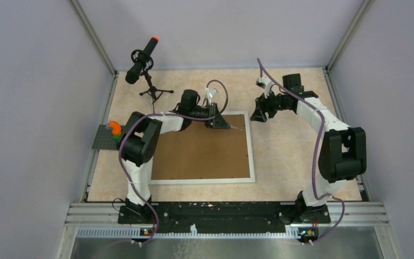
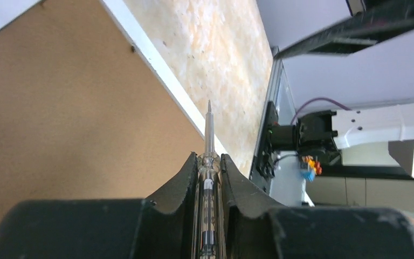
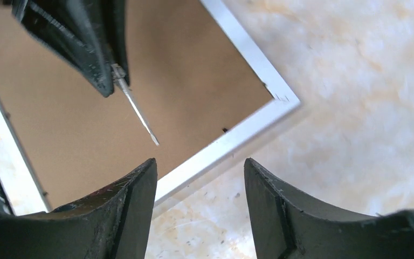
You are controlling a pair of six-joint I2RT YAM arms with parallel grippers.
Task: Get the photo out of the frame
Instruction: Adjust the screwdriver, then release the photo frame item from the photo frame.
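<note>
Currently looks like the step of freeing the back, with the photo not yet out. Starting far left: microphone on a tripod, well apart from the work. Nearer, a grey baseplate with coloured blocks at the bench edge. Then the left jaws, clenched on a thin pointed tool, tip out over the far right part of the backing board, near the white border, not visibly touching anything. Below, the frame, flat and face-down mid-bench, brown board uppermost. No sight of the photo; presumably sandwiched under that board. Along the board's rim, small dark marks, probably retaining tabs; too small to tell whether bent or flat. Further right, the right jaws, spread wide and empty, hovering just off the frame's far right corner.

Next, as a guess: calls for bringing the tip down to a tab or the board's edge and levering gently at a shallow angle, to avoid gouging the board or skidding the frame. Perhaps also a steadying press from the right jaws on the border.

Ample open bench right of the frame and beyond its far edge; tighter on the left, under the left arm and beside the baseplate.
</note>
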